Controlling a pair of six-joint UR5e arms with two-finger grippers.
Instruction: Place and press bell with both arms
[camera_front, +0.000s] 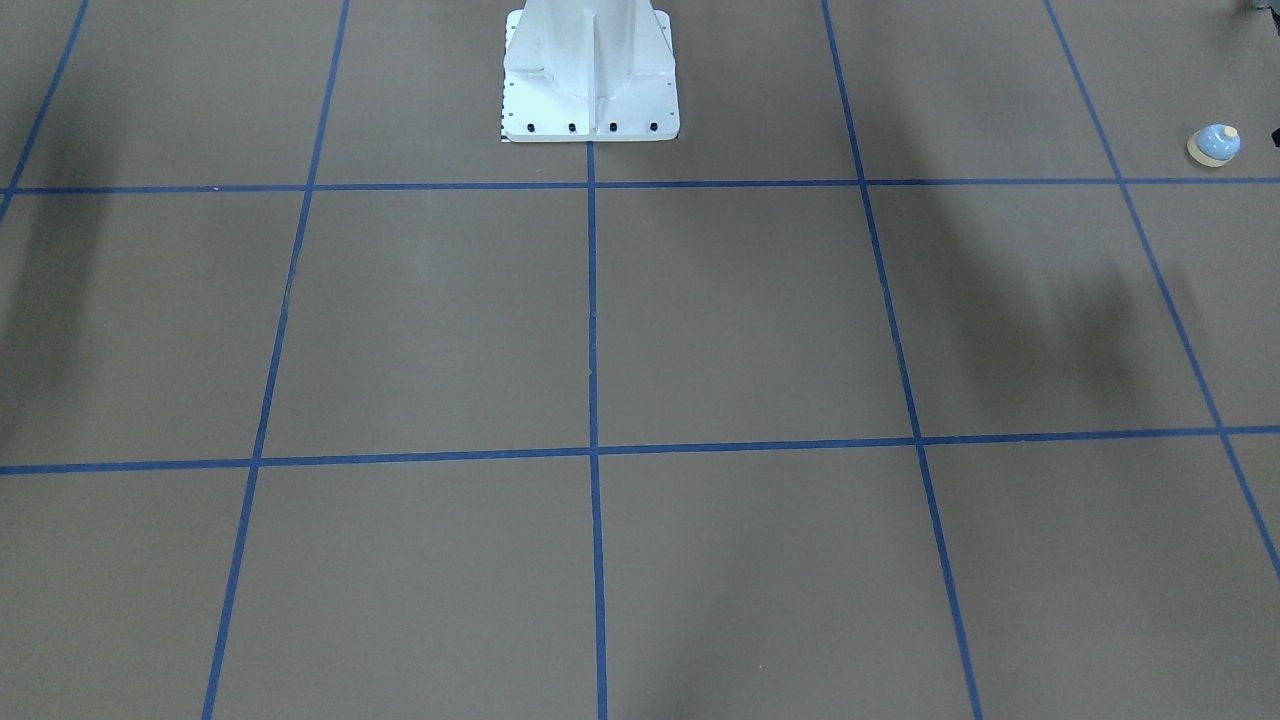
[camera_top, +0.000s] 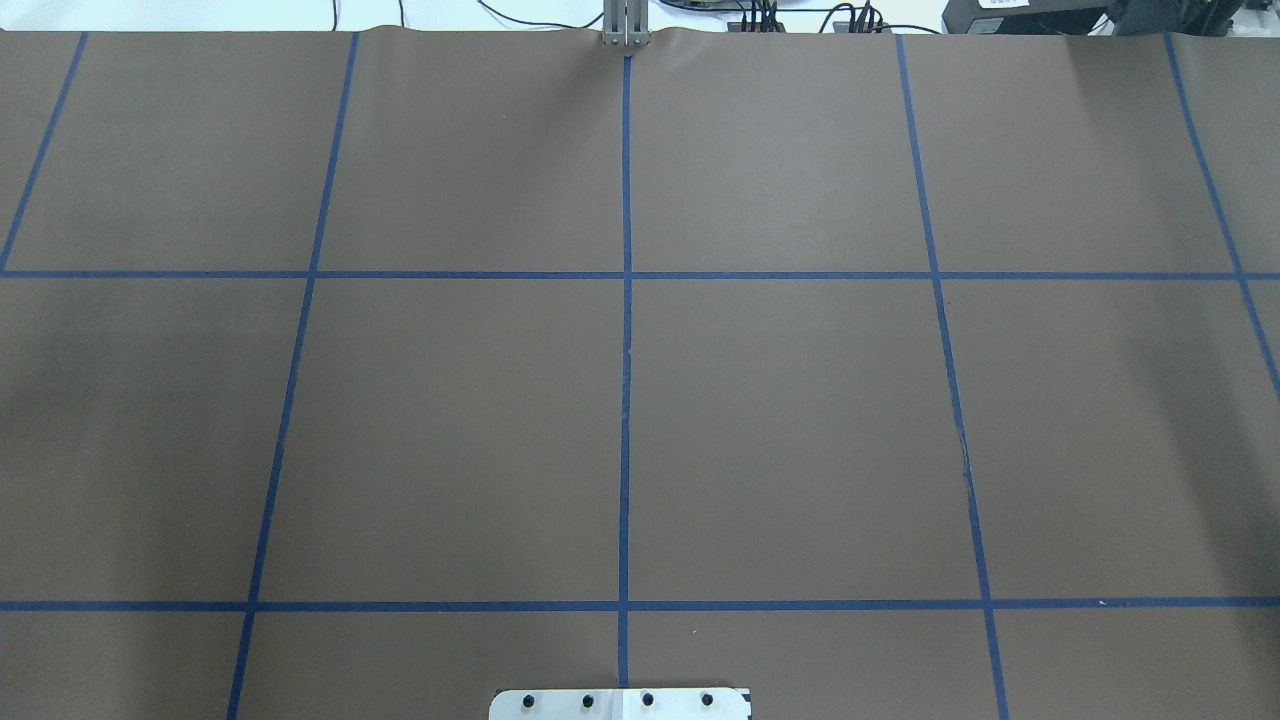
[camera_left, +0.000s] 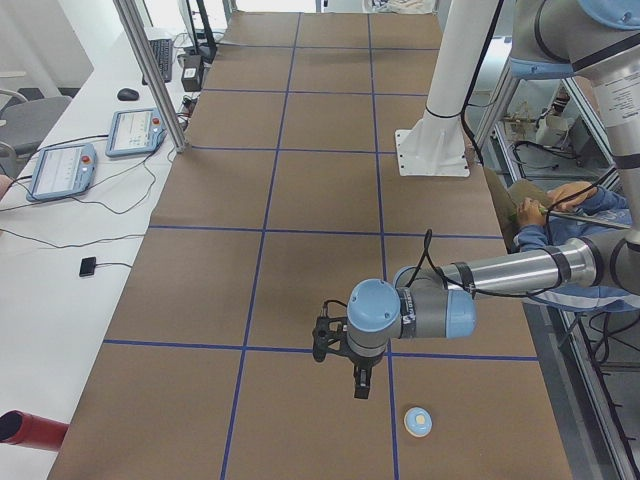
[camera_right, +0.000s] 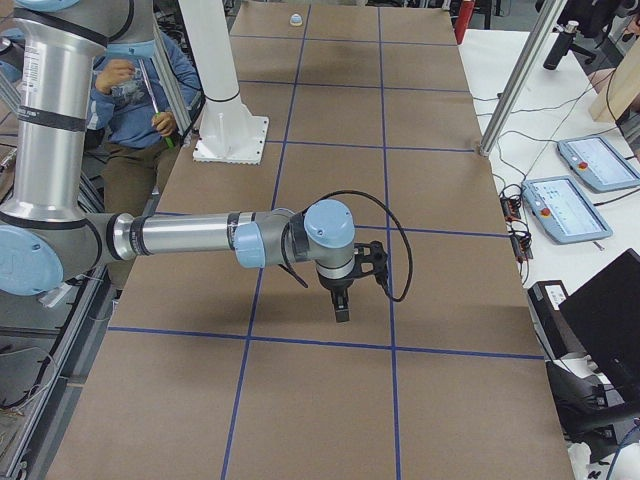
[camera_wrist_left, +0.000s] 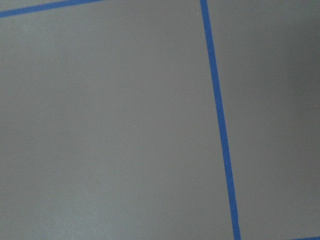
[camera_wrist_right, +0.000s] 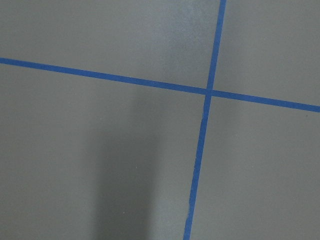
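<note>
**Start of the place-and-press task.** The bell (camera_front: 1214, 145) stands upright on its base near the worktop (camera_top: 450, 430) end on the robot's left, toward the robot-side edge, and nothing touches it. It lies outside the overhead view.

The left arm (camera_left: 520, 268) reaches out low over this end. The left gripper (camera_left: 361, 392) points down, near the bell but apart from it and off the surface. This pose probably readies a descent onto the dome from above.

The right arm (camera_right: 190, 235) stretches over the opposite end, with the right gripper (camera_right: 342, 314) also pointing down and well apart from the bell. It is presumably kept clear until the bell is set within its reach for pressing.

Both grippers show only in the side views, so it cannot be told whether either pair of fingers is spread or pressed together.

The white pedestal (camera_front: 590, 80) stands at the middle of the robot-side edge, and blue tape lines (camera_top: 626, 350) divide the surface into squares. Judged stage: nothing grasped, placement not begun.
</note>
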